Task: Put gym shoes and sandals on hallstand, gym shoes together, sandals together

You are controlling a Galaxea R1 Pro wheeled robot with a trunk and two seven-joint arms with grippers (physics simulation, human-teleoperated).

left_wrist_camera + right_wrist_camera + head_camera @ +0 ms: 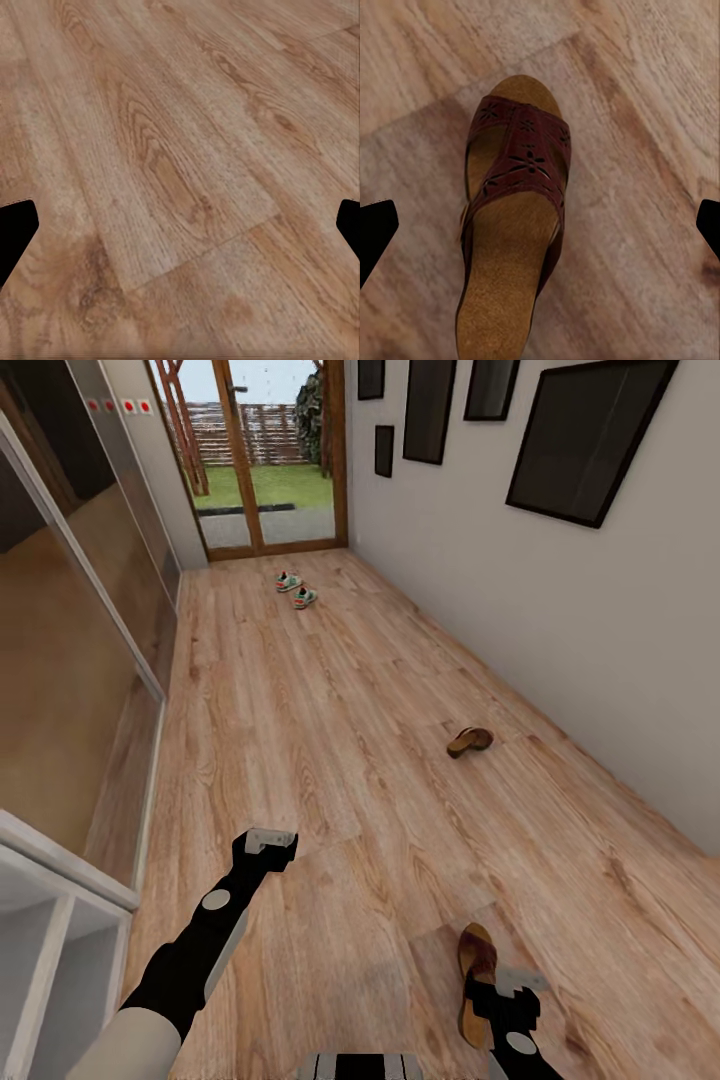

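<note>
Down a long corridor in the head view, the corridor floor (330, 760) of wood planks runs to a glass door (270, 450). Two gym shoes (296, 589) lie side by side near that door. One sandal (469, 740) lies midway, nearer the picture-hung wall (560, 620); another sandal (477, 980) lies under the right hand (510, 1000). Left hand (268, 845) hovers over bare planks.

Left wrist view: fingers wide apart, released, above wood grain.

Right wrist view: fingers spread apart either side of the brown sandal (510, 232), not touching it.

Even, bright render — daylight from glass door (270, 455), soft blur.
</note>
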